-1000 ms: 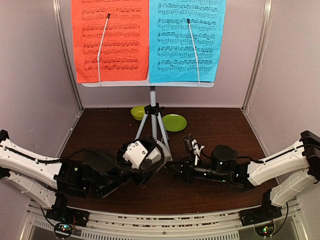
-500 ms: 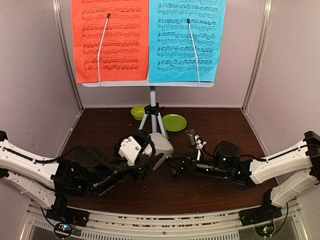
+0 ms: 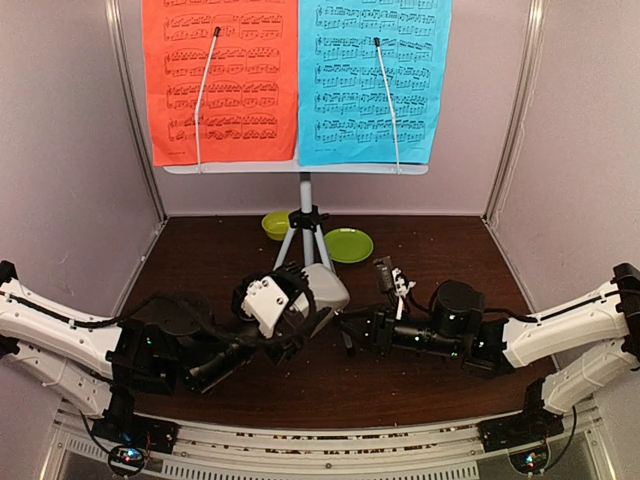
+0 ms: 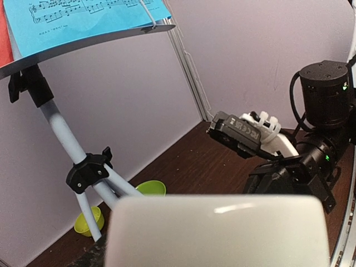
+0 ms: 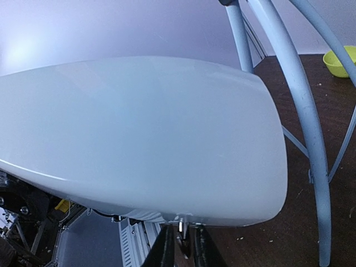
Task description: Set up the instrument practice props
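The red music sheet point(image 3: 220, 80) and the blue music sheet point(image 3: 375, 80) lie side by side on the pale stand desk point(image 3: 300, 168), which sits on the grey tripod point(image 3: 305, 245). My left gripper point(image 3: 297, 306) is shut on the whitish metronome point(image 3: 322, 292) and holds it tilted above the table in front of the tripod. The metronome fills the lower part of the left wrist view point(image 4: 217, 233) and hides the fingers. My right gripper point(image 5: 182, 245) sits at the metronome's point(image 5: 139, 133) lower edge. Its fingers stand narrowly apart on either side of a small metal pin.
A lime-green bowl point(image 3: 276, 224) and a lime-green plate point(image 3: 348, 245) rest on the dark wooden table behind the tripod legs. Pale walls close in the back and both sides. A tripod leg point(image 5: 303, 111) stands close to the right of the metronome.
My left gripper has raised the metronome. The right arm has risen slightly, and its fingers have come a little apart.
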### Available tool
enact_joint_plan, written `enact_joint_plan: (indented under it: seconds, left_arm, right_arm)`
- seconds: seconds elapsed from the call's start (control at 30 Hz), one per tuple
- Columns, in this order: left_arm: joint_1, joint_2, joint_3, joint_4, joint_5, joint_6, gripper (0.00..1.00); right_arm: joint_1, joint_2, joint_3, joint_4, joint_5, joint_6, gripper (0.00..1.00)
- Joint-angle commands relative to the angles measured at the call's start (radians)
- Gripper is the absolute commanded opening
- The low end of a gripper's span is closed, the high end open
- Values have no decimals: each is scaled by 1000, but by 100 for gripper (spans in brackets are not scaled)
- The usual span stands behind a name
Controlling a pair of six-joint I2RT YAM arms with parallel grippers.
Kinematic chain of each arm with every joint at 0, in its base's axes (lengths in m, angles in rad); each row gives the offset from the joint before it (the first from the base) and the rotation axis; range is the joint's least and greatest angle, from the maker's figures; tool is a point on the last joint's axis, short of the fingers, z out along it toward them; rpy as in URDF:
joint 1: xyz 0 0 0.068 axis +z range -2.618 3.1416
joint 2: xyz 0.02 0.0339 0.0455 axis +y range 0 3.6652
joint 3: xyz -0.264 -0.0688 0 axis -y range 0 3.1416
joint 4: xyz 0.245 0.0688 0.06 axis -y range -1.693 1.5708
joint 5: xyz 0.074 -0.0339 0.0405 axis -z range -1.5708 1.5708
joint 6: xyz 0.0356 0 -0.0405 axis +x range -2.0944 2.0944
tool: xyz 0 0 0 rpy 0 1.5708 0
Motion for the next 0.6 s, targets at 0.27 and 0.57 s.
enact_joint_plan:
  seconds: [0.27,0.57]
  left_arm:
    - [-5,-19,0,283,70,114,14]
    - [-5,-114,-144,380,286,335,15]
  right_arm:
    - [-28,-83,20,29,8,66,0]
    - [-130,-129,-36,338,-57,393,0]
